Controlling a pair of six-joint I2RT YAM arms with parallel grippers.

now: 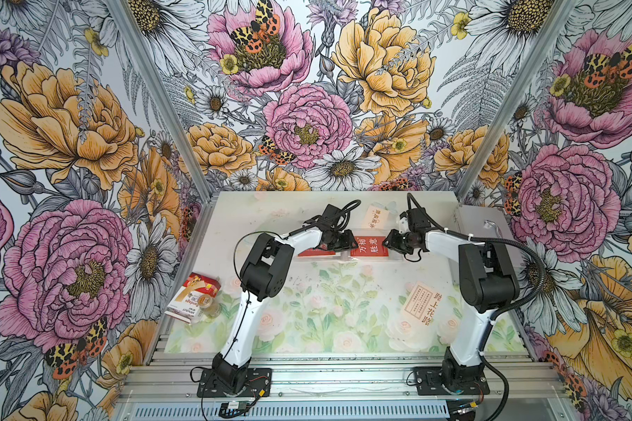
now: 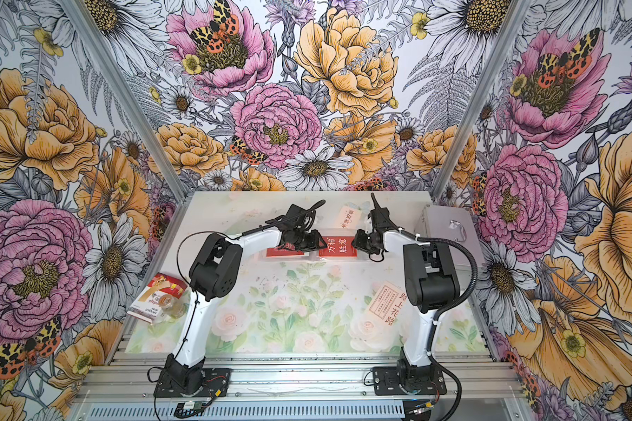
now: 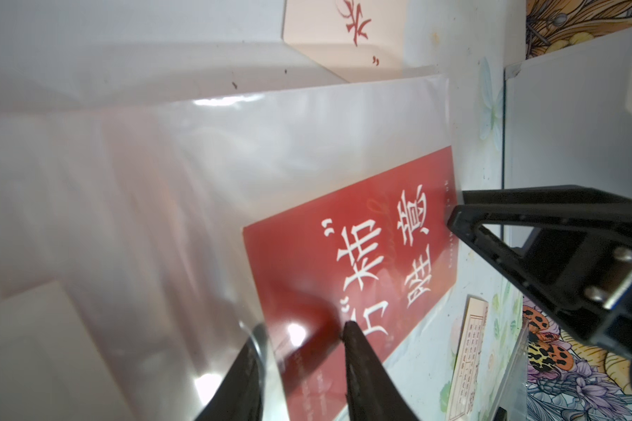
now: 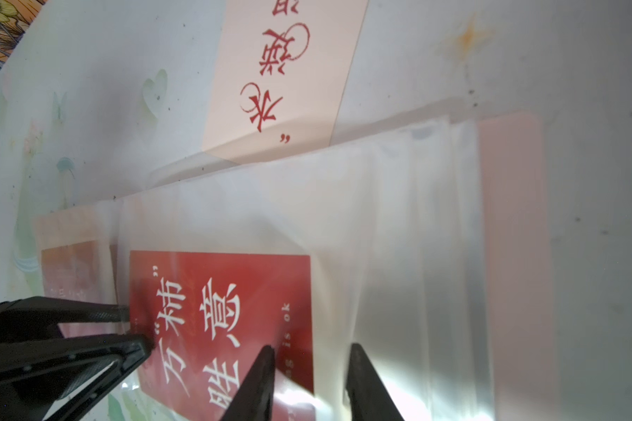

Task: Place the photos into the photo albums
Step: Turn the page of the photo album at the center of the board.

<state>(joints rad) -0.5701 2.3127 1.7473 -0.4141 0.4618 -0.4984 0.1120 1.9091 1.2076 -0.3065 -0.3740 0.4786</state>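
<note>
The photo album lies open in the middle of the table, its clear sleeve pages fanned out and its pale-pink cover showing at one side. A red photo with white characters lies in a sleeve. My left gripper is partly closed, its fingers straddling the sleeve's edge at one end of the red photo. My right gripper is open at the other end, with one finger over the red photo and one over clear plastic. Another red photo lies under the left gripper.
A cream photo lies behind the album, partly tucked under it. Another cream photo lies near the right arm. A red-and-white bandage carton and a small clear roll sit at the left edge. A silver case stands at the back right.
</note>
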